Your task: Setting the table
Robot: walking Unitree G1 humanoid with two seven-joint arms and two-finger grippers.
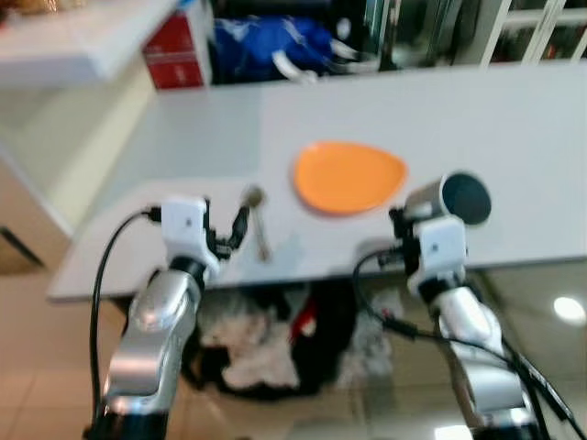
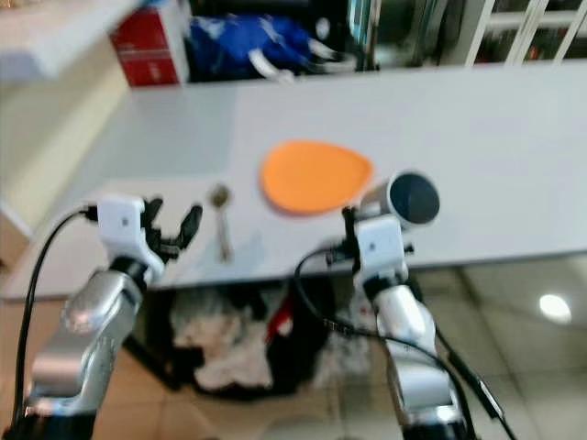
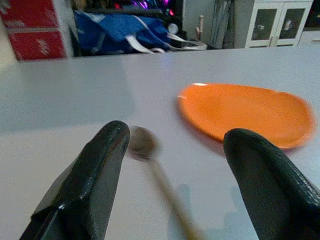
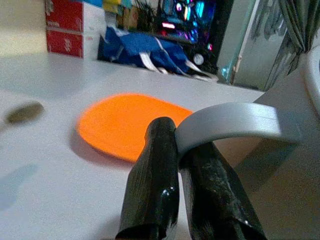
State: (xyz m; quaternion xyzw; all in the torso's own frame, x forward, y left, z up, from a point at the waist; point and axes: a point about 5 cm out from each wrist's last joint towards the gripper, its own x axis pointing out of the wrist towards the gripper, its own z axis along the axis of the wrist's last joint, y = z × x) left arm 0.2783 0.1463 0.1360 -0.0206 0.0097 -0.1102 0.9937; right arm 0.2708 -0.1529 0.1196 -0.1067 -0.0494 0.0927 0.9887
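Plate point(image 1: 348, 176), orange and oval, lies mid-frame beside a spoon point(image 1: 257, 223). Left gripper point(image 1: 227, 234) gapes empty; right gripper point(image 1: 400, 223) pinches a mug point(image 1: 454, 197). Red box point(image 1: 177, 50) lettering is unreadable.

One orange plate point(image 1: 349, 177), one spoon point(image 1: 257, 223), one cup point(image 1: 451, 199).

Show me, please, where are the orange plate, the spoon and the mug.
orange plate point(image 1: 348, 176): left eye view, centre of its face.
spoon point(image 1: 254, 196): left eye view, its bowl.
mug point(image 1: 466, 198): left eye view, its dark opening.
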